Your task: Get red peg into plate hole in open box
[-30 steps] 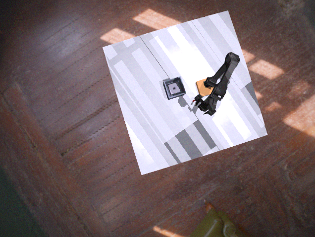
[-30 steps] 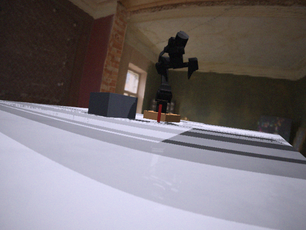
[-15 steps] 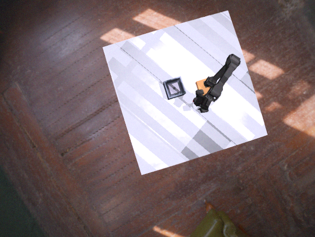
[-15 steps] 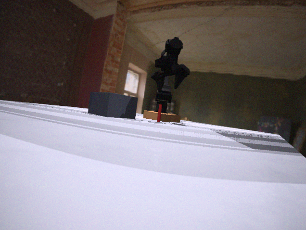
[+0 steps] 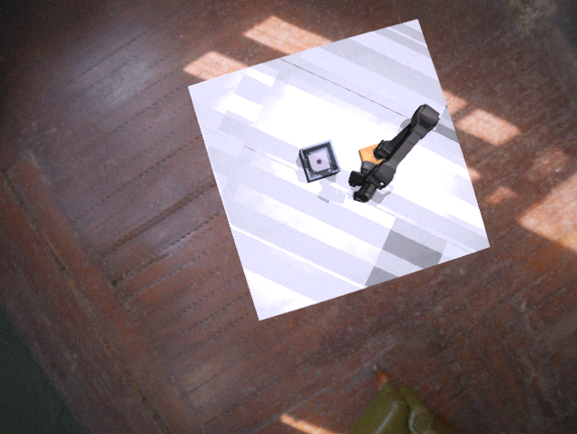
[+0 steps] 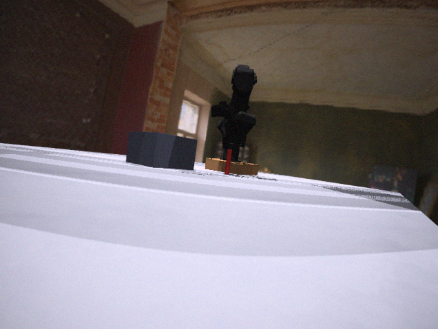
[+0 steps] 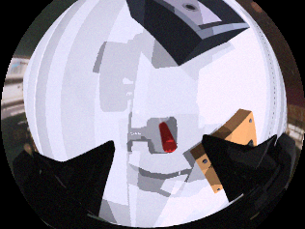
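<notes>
The open jaws have a wide gap between their two tips, and the red peg (image 6: 228,162) (image 7: 167,138) and a bit of the orange block show in that gap. The peg stands up by itself, so the jaws could come down around it. An orange block (image 5: 368,153) (image 6: 244,168) (image 7: 236,129) sits close to it and is in the way on one side. The dark box (image 5: 322,178) (image 6: 160,150) (image 7: 180,47) has tall walls, but its top is open, so there is a way in from above.
</notes>
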You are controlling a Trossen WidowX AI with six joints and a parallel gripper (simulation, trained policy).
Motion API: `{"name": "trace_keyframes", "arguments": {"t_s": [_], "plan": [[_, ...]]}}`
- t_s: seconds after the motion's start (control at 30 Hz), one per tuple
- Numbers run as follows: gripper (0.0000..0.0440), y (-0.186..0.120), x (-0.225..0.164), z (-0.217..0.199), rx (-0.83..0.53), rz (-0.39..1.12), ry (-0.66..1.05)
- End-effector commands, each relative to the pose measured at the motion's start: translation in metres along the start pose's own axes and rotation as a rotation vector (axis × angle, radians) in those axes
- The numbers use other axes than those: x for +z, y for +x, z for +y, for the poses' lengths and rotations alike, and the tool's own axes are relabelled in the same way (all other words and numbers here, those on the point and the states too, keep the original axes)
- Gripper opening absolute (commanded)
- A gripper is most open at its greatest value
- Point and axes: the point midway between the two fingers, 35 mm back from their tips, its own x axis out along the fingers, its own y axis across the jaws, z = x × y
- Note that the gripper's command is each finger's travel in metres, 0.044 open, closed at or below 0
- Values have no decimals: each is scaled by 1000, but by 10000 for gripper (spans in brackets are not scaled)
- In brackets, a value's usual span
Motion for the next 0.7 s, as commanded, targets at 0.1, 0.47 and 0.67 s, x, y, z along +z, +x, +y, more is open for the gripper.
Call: {"name": "trace_keyframes", "arguments": {"t_s": [0.1,0.47,0.67], "plan": [[440,30,-2,-7,-25,-1,126],[317,61,-8,-13,-28,13,279],[159,62,-9,-14,-39,49,316]]}}
